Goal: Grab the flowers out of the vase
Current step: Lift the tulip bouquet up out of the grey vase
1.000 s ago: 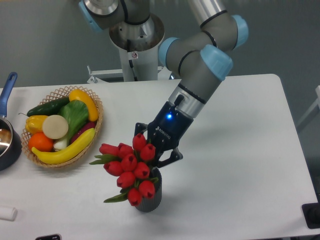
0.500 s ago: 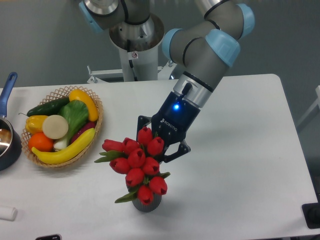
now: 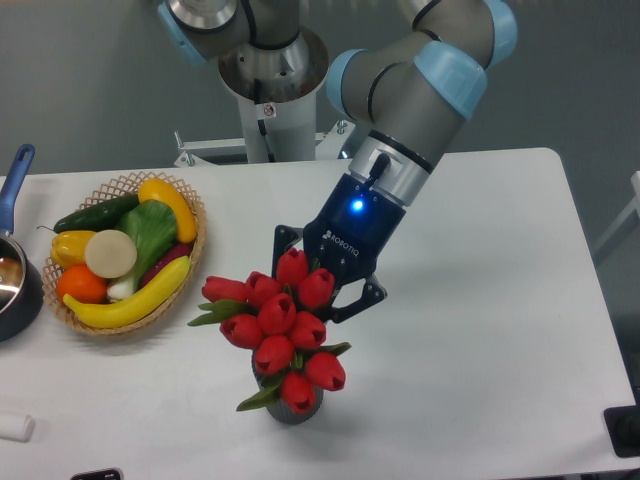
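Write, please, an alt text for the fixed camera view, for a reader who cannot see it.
A robot arm's gripper sits behind a bunch of red tulip flowers whose lower end hides a small dark vase on a white table; its fingers are mostly hidden. At left are a basket of fruit and vegetables and a blue-handled pot.

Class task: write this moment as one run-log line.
gripper: shut on flowers | flowers: lower end at vase mouth | stage: lifting

Red flowers [image 3: 281, 330] with green leaves — dark grey vase [image 3: 291, 412] — white table [image 3: 480, 330]
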Controlling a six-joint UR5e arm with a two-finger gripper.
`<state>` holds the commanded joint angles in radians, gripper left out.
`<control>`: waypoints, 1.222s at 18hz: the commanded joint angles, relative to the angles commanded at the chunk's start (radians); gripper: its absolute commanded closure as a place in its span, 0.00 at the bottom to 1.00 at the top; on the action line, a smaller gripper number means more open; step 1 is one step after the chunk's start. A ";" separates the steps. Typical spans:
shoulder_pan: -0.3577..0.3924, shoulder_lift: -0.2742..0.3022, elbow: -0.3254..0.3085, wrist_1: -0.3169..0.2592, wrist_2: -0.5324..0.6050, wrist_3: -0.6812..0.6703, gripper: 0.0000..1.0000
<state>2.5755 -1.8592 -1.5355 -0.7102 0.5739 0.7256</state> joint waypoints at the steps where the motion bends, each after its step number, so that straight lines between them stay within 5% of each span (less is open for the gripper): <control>1: 0.005 -0.002 0.000 0.000 -0.015 -0.002 0.67; 22: 0.153 0.045 0.035 -0.002 -0.086 -0.038 0.67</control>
<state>2.7288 -1.8147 -1.5002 -0.7118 0.4878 0.6872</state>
